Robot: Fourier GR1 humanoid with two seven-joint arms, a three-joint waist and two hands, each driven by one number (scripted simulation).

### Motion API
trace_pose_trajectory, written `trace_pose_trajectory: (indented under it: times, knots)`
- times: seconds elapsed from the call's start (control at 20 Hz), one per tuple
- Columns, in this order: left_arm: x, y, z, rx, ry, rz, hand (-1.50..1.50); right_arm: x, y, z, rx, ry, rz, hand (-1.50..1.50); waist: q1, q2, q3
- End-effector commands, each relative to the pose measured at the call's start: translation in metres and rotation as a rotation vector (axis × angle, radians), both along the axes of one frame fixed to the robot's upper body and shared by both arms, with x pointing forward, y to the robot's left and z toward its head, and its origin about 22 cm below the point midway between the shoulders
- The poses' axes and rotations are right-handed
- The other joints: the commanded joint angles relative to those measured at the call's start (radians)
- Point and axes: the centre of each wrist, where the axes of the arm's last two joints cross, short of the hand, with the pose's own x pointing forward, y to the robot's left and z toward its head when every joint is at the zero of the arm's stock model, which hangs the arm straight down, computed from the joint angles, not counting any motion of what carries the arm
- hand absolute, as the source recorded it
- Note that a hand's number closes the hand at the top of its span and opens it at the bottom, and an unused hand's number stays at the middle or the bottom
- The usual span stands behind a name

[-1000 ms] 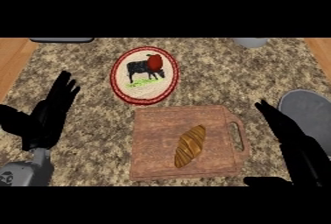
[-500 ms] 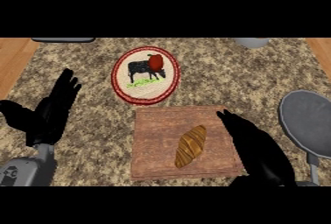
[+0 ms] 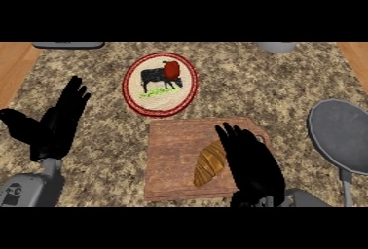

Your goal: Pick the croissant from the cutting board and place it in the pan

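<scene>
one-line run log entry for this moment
right hand open over cutting board, beside croissant | croissant ungrasped | pan at right, without croissant | left hand open, resting at left

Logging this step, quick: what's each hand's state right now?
Left hand: open, resting at the left, holding nothing.
Right hand: open, over the cutting board beside the croissant, holding nothing.

The surface (image 3: pixel 287 82) is speckled stone, mottled brown, beige and grey, under even light with no hard shadows. 2 strips of pale wood border it: one (image 3: pixel 10 63) to the left of the left hand's fingers (image 3: pixel 74 92), the other (image 3: pixel 356 51) far beyond the right hand's fingers (image 3: pixel 231 141) and to their right. A flat grey object (image 3: pixel 68 44) lies cut off beyond the left fingers.
</scene>
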Motion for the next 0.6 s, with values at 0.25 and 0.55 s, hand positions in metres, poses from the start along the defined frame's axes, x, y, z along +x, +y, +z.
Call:
trace_pose_trajectory:
  times: [0.25,0.55]
  knots:
    - [-0.001,-0.017,0.001,0.013,-0.013,-0.008,0.00,0.010,0.048,0.001,-0.149,-0.004,-0.075,-1.50,-0.007,0.001,0.001]
    - [-0.005,0.001,-0.004,0.015,-0.014,0.012,0.00,0.019,0.062,-0.012,-0.179,0.056,-0.105,-1.50,-0.008,0.000,0.001]
